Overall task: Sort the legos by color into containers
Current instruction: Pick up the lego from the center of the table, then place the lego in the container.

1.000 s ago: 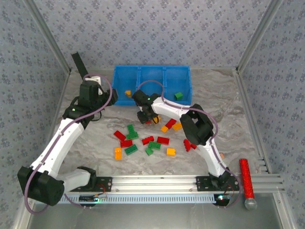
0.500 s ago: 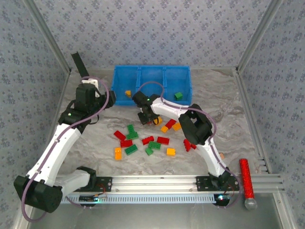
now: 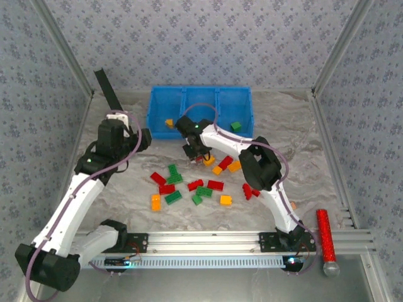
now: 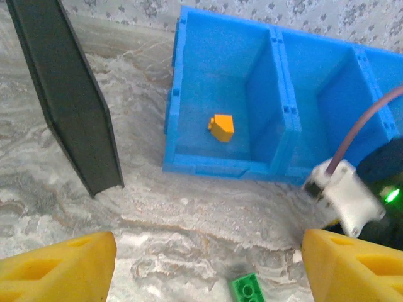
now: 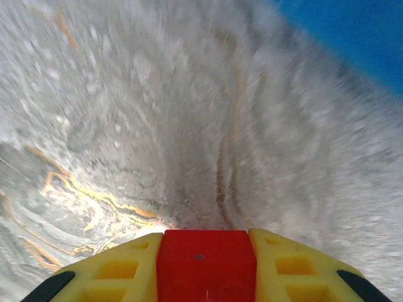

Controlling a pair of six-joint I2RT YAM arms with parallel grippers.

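Red is the colour in hand: the right end effector [image 5: 204, 240] is pinching a red brick [image 5: 204, 270] between its yellow fingers [image 5: 119, 269], low over the bench [image 5: 126, 126] and just short of the blue bin [image 3: 201, 89]. In the bin's left compartment lies an orange brick [image 4: 221, 127], in the right one a green brick [image 3: 235, 126]; the middle one looks meant for red. The left end effector [image 4: 208, 242] hangs spread and holding nothing, near the bin's left end. The loose bricks [image 3: 189, 185] lie scattered on the bench nearer the arm bases.

The grip looks to sit at the very fingertips, so a quick lift could let the brick twist or drop. The bin's near wall is close ahead; too low a carry would knock the brick against it. A release off-centre could land red among orange or green. With both arms near the bin, they could also crowd each other.
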